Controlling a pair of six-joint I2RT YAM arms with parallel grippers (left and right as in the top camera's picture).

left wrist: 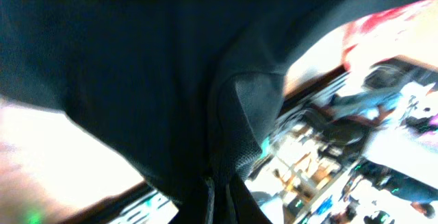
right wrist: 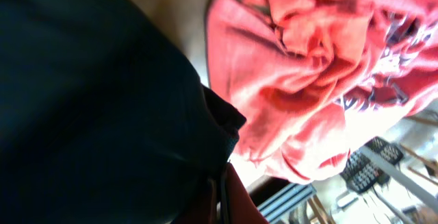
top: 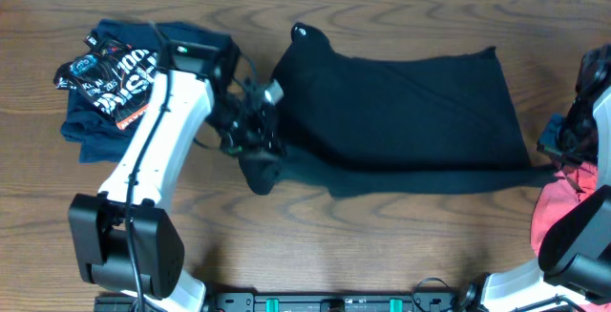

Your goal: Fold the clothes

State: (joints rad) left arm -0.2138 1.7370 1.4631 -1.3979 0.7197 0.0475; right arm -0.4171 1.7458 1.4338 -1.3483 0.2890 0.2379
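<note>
The clothes, a plain black garment (top: 410,112), lie spread over the middle and right of the table, with a small white logo at the far left corner. My left gripper (top: 256,156) is shut on the garment's near left corner, which bunches below it. In the left wrist view the black fabric (left wrist: 137,66) fills most of the frame and runs into the closed left gripper (left wrist: 219,200). My right gripper (top: 556,152) is shut on the near right corner. In the right wrist view the black cloth (right wrist: 89,94) is pinched in the closed right gripper (right wrist: 222,193).
A folded navy garment with white-and-orange print (top: 107,83) lies at the far left, partly under my left arm. A crumpled coral-red garment (top: 563,207) sits at the right edge by my right arm and shows as coral-red cloth (right wrist: 308,59) in the right wrist view.
</note>
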